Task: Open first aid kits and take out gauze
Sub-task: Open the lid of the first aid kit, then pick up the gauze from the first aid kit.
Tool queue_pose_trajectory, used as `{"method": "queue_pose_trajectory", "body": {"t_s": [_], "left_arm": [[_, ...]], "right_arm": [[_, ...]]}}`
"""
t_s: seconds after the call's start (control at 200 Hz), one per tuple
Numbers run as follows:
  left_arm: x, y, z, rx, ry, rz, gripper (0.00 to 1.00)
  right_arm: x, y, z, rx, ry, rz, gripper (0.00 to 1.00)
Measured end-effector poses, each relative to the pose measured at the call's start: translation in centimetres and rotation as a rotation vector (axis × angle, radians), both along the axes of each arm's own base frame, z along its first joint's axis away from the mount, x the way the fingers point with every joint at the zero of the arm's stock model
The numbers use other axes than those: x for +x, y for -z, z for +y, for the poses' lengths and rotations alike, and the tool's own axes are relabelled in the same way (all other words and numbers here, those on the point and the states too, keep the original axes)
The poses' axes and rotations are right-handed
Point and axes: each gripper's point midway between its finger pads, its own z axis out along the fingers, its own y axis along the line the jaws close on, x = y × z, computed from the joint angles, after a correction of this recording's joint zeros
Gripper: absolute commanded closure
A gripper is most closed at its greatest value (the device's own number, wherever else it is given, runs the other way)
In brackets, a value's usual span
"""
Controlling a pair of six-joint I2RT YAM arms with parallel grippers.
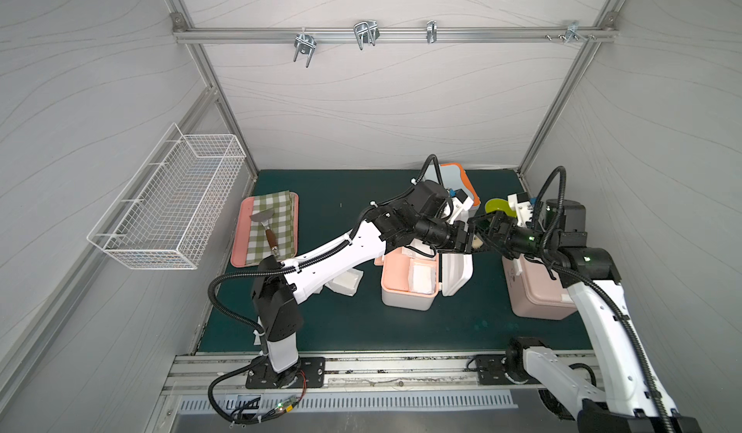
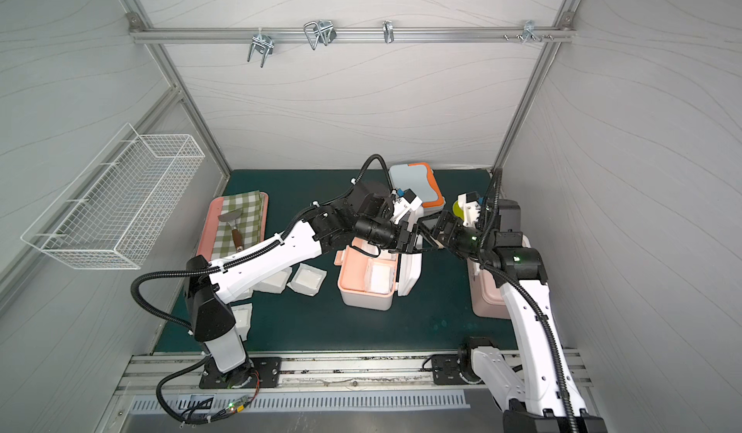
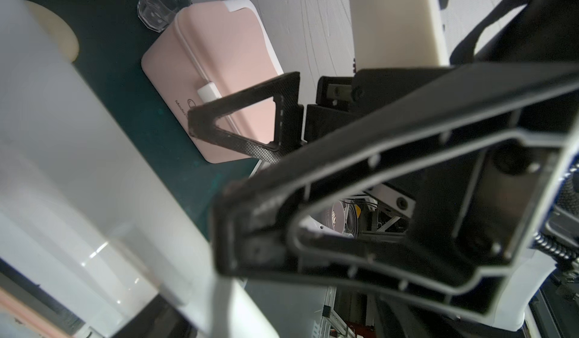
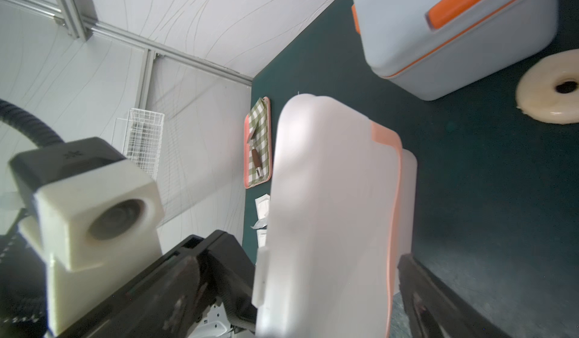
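Right gripper spread, straddling raised white kit lid; left gripper spread beside it

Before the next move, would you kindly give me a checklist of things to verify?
1. Is the white kit open, its lid swung aside: ok.
2. Is any gauze left inside it: ok, pads visible.
3. Grip of the right gripper, its fingers either side of the lid: cannot tell.
4. Is the left gripper clear of the lid: cannot tell.
5. Is the pink kit opened: not ok, shut.
6. Is the blue kit opened: not ok, shut.
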Motion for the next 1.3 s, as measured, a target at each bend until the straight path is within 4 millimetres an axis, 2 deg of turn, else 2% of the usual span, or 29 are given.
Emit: {"method": "queue_pose_trajectory", "body": {"t_s": [0.085,0.18,0.285,0.405,0.545,0.66,0.77,0.936,1.011,1.051,1.241,1.301], "left_arm": [[-0.1,0.2,0.0,0.004,0.005,0.002,0.19],[0.1,0.3,0.4,0.010,-0.002,-0.004,0.19],[0.4,0.7,1.8,0.029,-0.032,-0.019,0.18],[1.4,1.1,5.2,0.067,-0.110,-0.027,0.15],[3.8,2.1,10.4,0.121,-0.258,-0.046,0.08],[6.2,4.3,14.1,0.203,-0.370,-0.041,0.08],[7.5,6.9,16.2,0.293,-0.428,-0.021,0.12],[8.4,10.0,16.9,0.400,-0.434,-0.003,0.22],[8.9,11.5,17.0,0.452,-0.429,0.005,0.26],[9.2,12.2,16.9,0.471,-0.427,0.011,0.30],[10.6,14.6,16.3,0.513,-0.412,0.048,0.49],[11.0,15.1,16.1,0.512,-0.407,0.064,0.58]], "right_arm": [[0.1,0.4,0.9,0.019,-0.055,0.019,0.01],[0.1,1.5,1.8,0.007,-0.104,0.054,0.06],[-0.3,3.3,1.6,-0.053,-0.096,0.096,0.10],[-0.9,4.8,0.0,-0.147,-0.028,0.111,0.15],[-1.8,6.0,-2.1,-0.237,0.066,0.125,0.17],[-2.0,6.3,-3.2,-0.266,0.111,0.134,0.14],[-2.0,6.0,-3.1,-0.250,0.106,0.125,0.11],[-1.8,6.2,-2.7,-0.236,0.087,0.140,0.08],[-1.8,6.3,-2.7,-0.238,0.087,0.144,0.04],[-1.7,6.3,-2.8,-0.243,0.091,0.142,0.01],[-1.8,6.3,-3.1,-0.261,0.094,0.126,0.01],[-1.8,6.3,-3.1,-0.259,0.090,0.126,0.01]]}}
